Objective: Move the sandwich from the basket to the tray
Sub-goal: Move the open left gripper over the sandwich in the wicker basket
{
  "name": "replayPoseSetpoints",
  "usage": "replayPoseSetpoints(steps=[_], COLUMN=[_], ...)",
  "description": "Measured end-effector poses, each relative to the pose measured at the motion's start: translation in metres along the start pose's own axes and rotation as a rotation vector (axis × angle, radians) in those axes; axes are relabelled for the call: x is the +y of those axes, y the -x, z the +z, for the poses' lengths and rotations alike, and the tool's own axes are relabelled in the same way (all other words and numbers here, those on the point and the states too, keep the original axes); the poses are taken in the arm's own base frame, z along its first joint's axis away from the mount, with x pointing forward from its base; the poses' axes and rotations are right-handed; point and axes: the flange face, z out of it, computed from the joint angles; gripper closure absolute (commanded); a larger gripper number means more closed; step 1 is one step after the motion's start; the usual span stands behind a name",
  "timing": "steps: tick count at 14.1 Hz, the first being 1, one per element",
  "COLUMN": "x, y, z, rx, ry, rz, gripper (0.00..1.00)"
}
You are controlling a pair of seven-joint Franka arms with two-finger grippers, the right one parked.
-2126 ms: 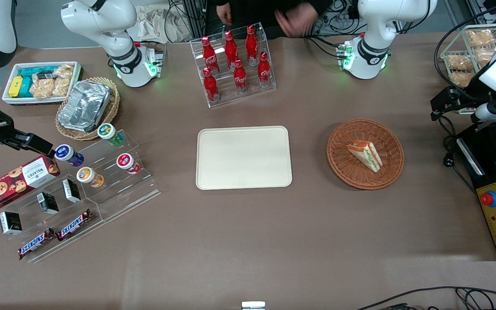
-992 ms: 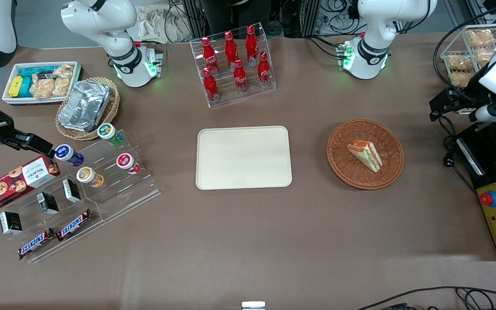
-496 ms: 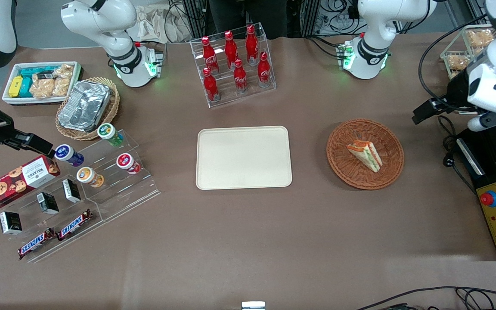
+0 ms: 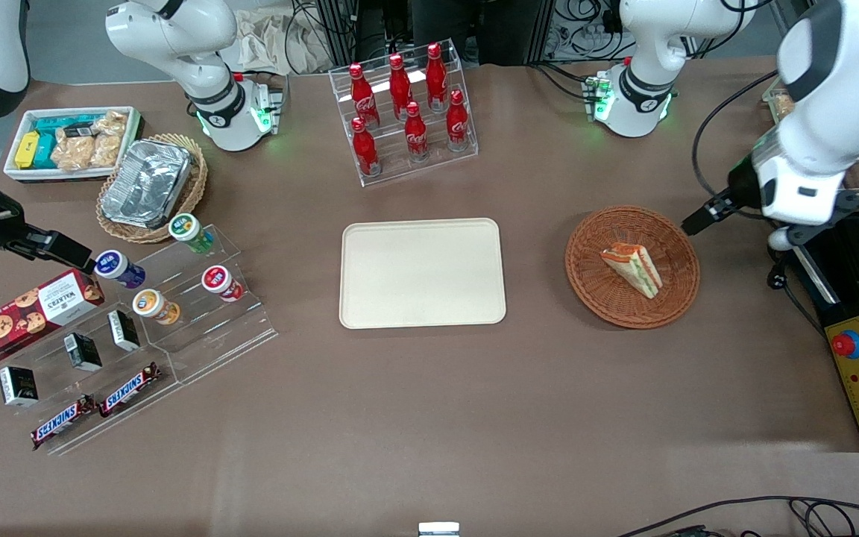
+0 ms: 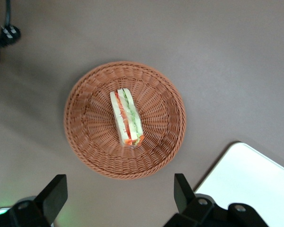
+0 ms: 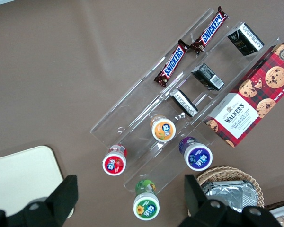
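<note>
Your gripper [image 5: 118, 198] hangs above the basket [image 4: 593, 291], fingers spread wide, holding nothing. The sandwich [image 4: 632, 269] lies at the basket's middle; the tray [image 4: 422, 273] sits bare at the table's centre. Come down off-line and a finger may catch the rim, or squeeze the filling out.

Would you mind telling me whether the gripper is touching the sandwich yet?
Apart. In the left wrist view the open gripper hangs above the basket, with its fingers clear of the sandwich.
</note>
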Motion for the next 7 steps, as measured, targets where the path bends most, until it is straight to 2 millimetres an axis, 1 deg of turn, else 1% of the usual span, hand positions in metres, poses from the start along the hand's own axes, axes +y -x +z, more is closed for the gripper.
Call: replayPoseSetpoints(steps=[3,5,7], x=[-0.003,-0.011,-0.019], y=[0.019,0.026,0.031], z=[0.056,0.092,0.120], rx=[0.007,0.020,0.024], ry=[-0.007,0.001,0.002], rz=[-0.062,-0.097,-0.133], gripper=[0.00,0.00,0.00])
